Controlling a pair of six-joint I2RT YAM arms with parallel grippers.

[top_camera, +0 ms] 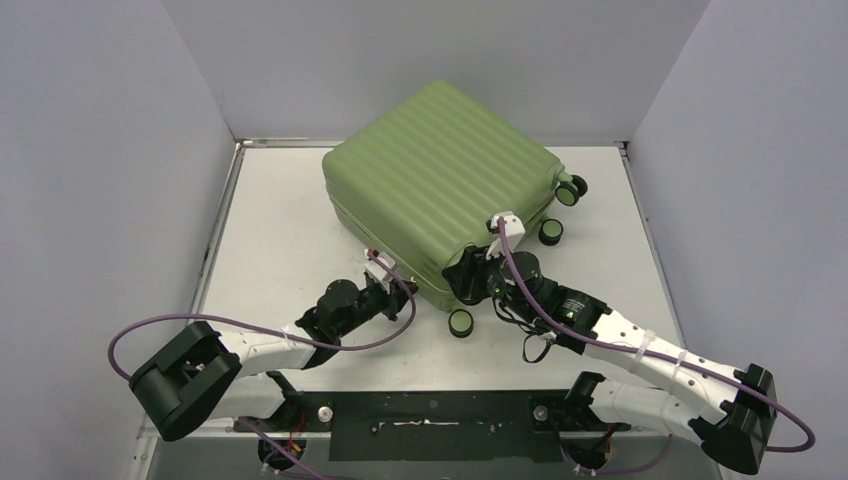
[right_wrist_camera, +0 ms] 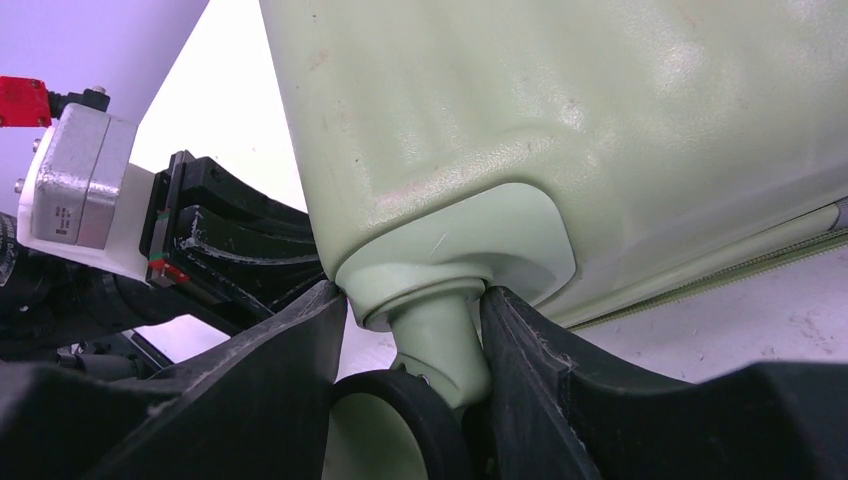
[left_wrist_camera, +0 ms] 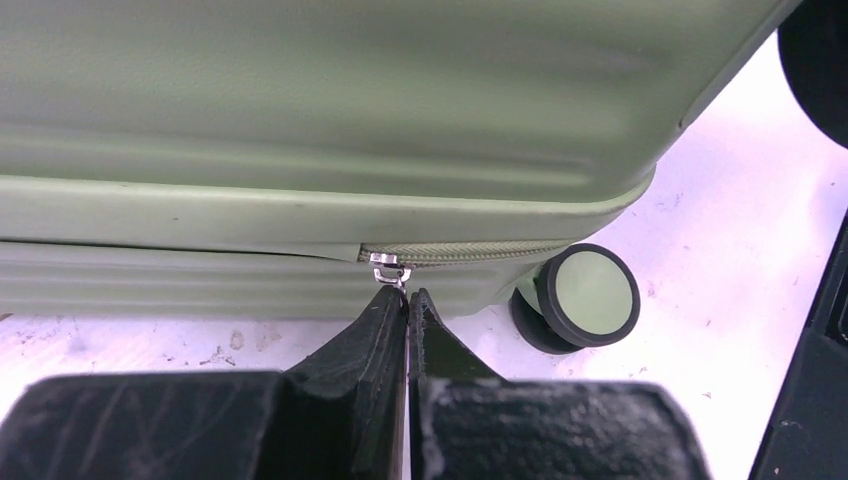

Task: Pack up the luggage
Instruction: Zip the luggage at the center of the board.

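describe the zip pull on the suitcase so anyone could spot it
Start at the green luggage lying on the table and follow its near side toward the corner wheel. The zipper pull sits where the zip tape begins, at the left gripper's closed tips: the only silver metal piece there.

White table (top_camera: 280,230) sits inside three-sided booth. Surface matte, scuffed; dark specks and scratches show in left wrist view. Thin metal rim (top_camera: 214,240) runs along left, right and far edges. Left wall (top_camera: 90,180), far wall (top_camera: 430,50) and right wall (top_camera: 760,180) are plain pale grey-lilac panels, meeting at far corners. Light even, soft; shadows faint.
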